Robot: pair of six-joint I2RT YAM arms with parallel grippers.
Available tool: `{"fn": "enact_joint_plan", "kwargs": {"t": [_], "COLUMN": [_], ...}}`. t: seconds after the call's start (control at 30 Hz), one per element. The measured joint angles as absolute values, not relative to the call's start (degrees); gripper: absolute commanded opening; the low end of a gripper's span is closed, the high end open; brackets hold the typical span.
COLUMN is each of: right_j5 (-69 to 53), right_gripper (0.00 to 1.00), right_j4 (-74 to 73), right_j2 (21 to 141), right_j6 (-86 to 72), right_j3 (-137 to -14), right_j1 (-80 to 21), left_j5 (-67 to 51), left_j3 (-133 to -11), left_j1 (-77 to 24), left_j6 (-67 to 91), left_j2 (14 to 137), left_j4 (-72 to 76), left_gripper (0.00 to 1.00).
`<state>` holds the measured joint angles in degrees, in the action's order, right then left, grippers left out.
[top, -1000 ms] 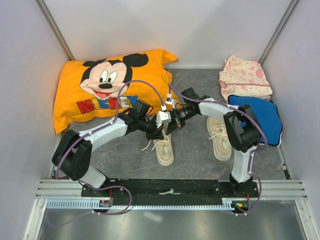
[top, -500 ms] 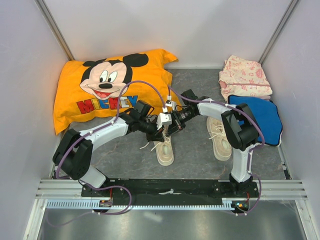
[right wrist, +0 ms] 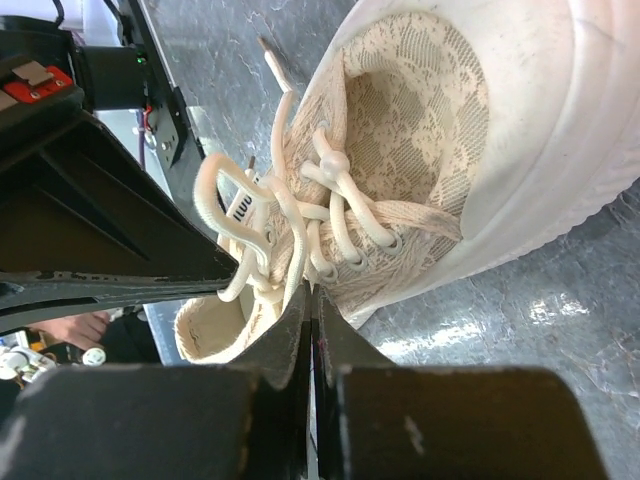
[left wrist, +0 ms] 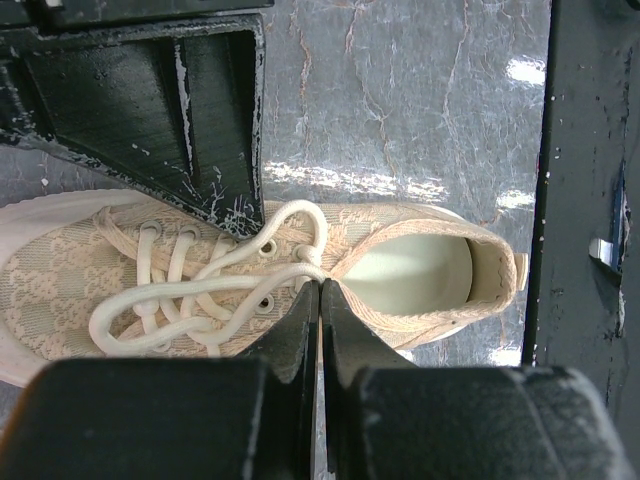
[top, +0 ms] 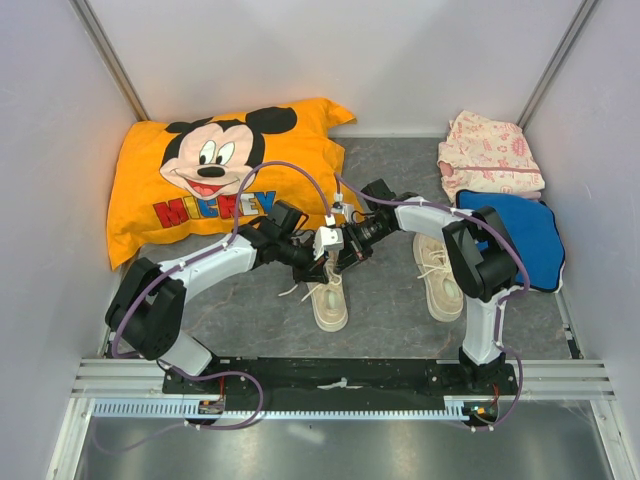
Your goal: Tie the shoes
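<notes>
Jaws on left gripper (left wrist: 320, 284) and right gripper (right wrist: 311, 292) each pinch a lace (left wrist: 200, 291) of one shoe (top: 330, 303); pull hard and you likely drag it.

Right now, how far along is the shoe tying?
Done: nothing finished that shows; there is no tight bow on the shoe under the arms.
In hand: the left gripper and the right gripper are each shut on its lace, with loose loops over the eyelets.
Left: form and tighten the bow, then tie the other shoe, whose laces lie splayed and untouched.
</notes>
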<state>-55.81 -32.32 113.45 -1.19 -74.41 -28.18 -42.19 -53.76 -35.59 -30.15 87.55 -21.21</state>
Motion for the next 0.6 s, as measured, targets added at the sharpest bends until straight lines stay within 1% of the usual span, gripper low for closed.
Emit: {"fn": "enact_joint_plan", "kwargs": {"t": [0.33,0.4,0.5,0.6], "right_j5": [-54.7,-53.5,-51.9,-50.4], "right_gripper": [0.0,0.02,0.1,0.11], "right_j4": [-33.5,-33.5,-32.7,-30.0], "right_j2": [112.6,112.0,110.3,108.4], "right_j6": [1.3,1.4,1.1,-0.3], "right_j3": [-74.4,-74.4,-74.0,-73.1], "right_j1": [-29.0,-29.0,-28.9,-28.3], "left_j5": [-42.2,-42.2,-42.2,-42.2], "left_j3": [-53.8,-53.8,-53.8,-53.8], "left_j1": [-35.6,-35.6,-35.6,-35.6], "left_j6": [-30.2,-30.2,-30.2,-30.2], "left_j2": [87.5,87.5,87.5,87.5], "left_j4": [-21.2,-21.2,-21.2,-21.2], "left_gripper": [0.04,0.04,0.04,0.04]}}
